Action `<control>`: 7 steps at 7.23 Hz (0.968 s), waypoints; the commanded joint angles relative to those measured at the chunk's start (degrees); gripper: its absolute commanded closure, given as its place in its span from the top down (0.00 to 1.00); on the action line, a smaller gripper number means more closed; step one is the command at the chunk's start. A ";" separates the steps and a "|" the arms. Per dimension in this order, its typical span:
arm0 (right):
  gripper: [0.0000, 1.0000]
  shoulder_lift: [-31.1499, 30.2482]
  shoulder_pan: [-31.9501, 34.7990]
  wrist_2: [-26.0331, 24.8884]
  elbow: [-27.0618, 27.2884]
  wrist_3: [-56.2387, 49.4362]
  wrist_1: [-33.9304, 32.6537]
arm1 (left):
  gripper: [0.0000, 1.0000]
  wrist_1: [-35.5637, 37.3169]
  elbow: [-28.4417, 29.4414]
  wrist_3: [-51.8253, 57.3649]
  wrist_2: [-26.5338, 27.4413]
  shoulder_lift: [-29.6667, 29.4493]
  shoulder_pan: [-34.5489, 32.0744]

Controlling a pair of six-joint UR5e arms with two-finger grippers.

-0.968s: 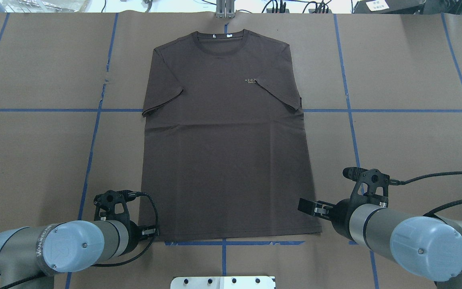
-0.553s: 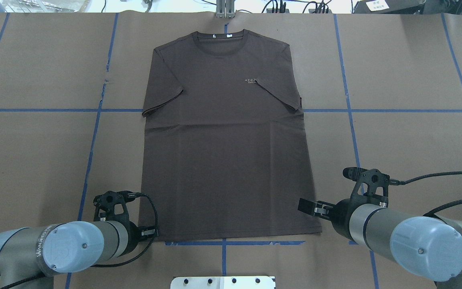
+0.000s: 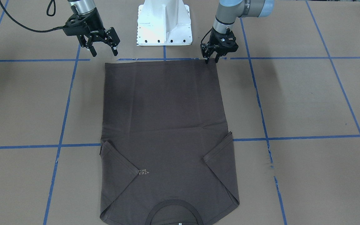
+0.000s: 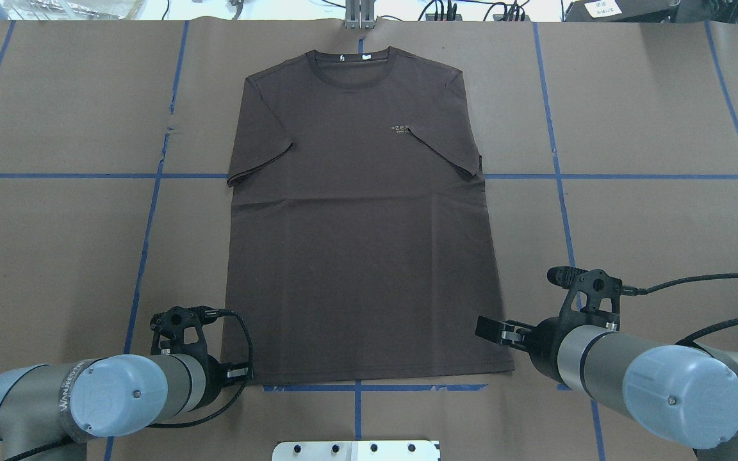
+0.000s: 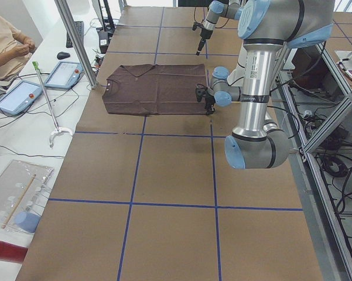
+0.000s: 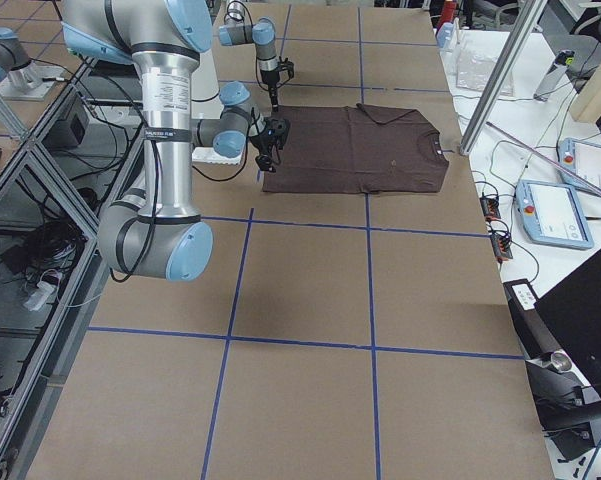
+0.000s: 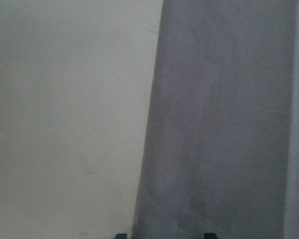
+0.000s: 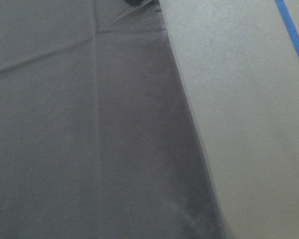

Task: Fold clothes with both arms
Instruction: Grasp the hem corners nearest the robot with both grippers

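Beside the T-shirt (image 4: 356, 243), left tool (image 3: 211, 59), right tool (image 3: 105, 53) gape.

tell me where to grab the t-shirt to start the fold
Grip the T-shirt by its two hem corners nearest the robot, from above: it lies flat, collar at the far end. The left gripper sits at one corner, the right gripper near the other.

We see the T-shirt (image 4: 356, 224) in every view: overhead from one side of the table (image 4: 664, 128), steeply from opposite, obliquely from both ends, close-up from wrist cameras
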 commanded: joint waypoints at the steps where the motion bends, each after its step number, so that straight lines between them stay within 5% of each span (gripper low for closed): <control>1: 1.00 -0.09 0.00 0.00 -0.06 0.00 0.00 | 0.00 0.05 0.00 0.08 -0.13 0.04 0.11; 7: 0.85 0.88 -2.28 -4.74 -6.65 3.96 0.09 | 0.00 -0.12 -0.79 -0.19 0.13 -0.84 0.03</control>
